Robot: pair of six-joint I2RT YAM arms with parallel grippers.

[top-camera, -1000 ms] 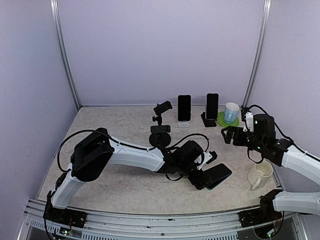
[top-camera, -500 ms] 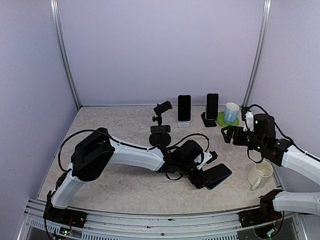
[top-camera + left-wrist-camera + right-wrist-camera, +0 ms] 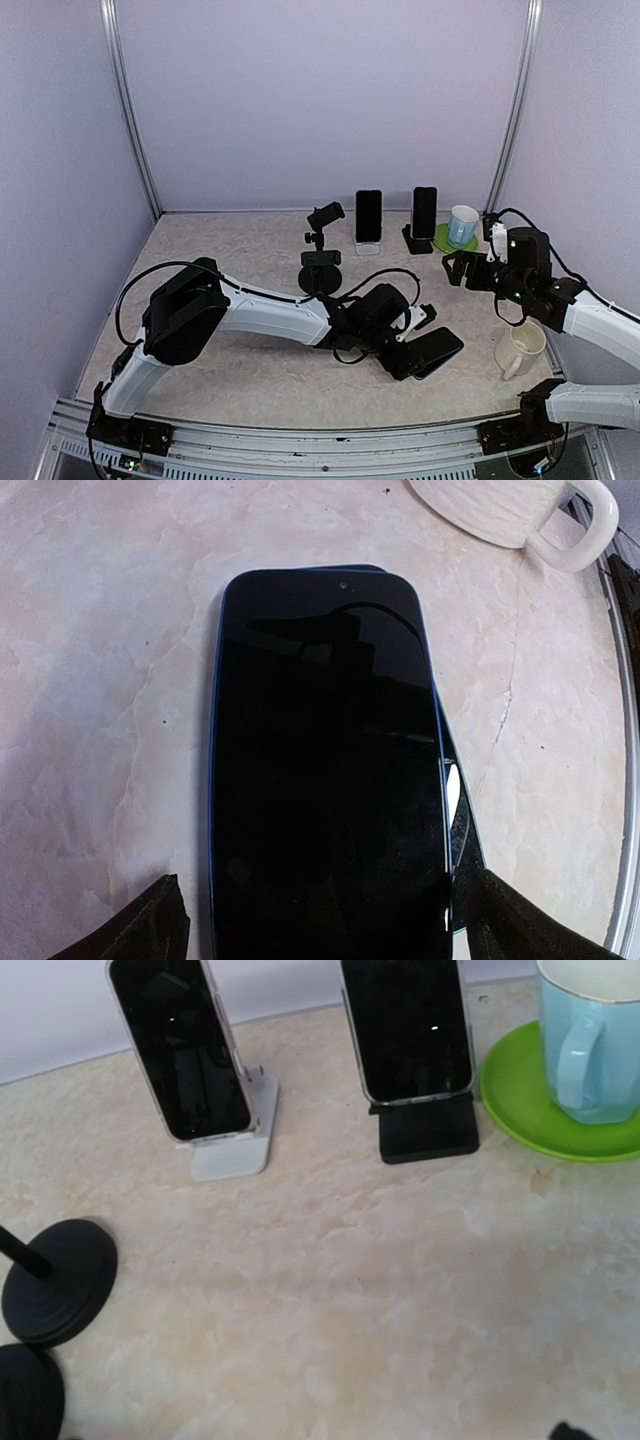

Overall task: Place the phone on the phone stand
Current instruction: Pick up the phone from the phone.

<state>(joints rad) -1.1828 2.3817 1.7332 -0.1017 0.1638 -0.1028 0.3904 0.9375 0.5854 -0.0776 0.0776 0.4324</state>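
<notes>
Black-screened phone with a blue edge [image 3: 432, 350] [image 3: 328, 760]: is lying flat, screen up, at the front right of the table. It is lying near the cream mug and well apart from the free stand further back, and it is not resting on any stand.
Left gripper [image 3: 410, 342] [image 3: 330, 935]: is reaching in from the left with its jaws standing wide, straddling the phone's near end. One black finger [image 3: 150, 925] is leaving a sliver of table between itself and the phone's edge. The other finger [image 3: 525, 925] is sitting just beside the opposite edge, and contact there cannot be told. Nothing is being lifted.
Right gripper [image 3: 455, 270]: is hovering above the table at the right, jaws spread fully and holding nothing, facing the back row.
Black phone stand with a clamp head on a thin post [image 3: 325, 216]: is standing unoccupied at the back centre on a round black base.
White stand [image 3: 368, 246] [image 3: 232, 1140]: is propping up a dark-screened phone, just right of the black post.
Low black stand [image 3: 418, 243] [image 3: 425, 1132]: is propping up a second dark-screened phone, between the white stand and the saucer.
Pale blue mug [image 3: 462, 225] [image 3: 590, 1050]: is sitting upright on a round green saucer [image 3: 447, 245] [image 3: 530, 1100].
Cream ribbed mug [image 3: 520, 348] [image 3: 500, 505]: is standing at the right, near the lying phone's far end.
Beige marbled table [image 3: 230, 250]: is carrying all of these items.
</notes>
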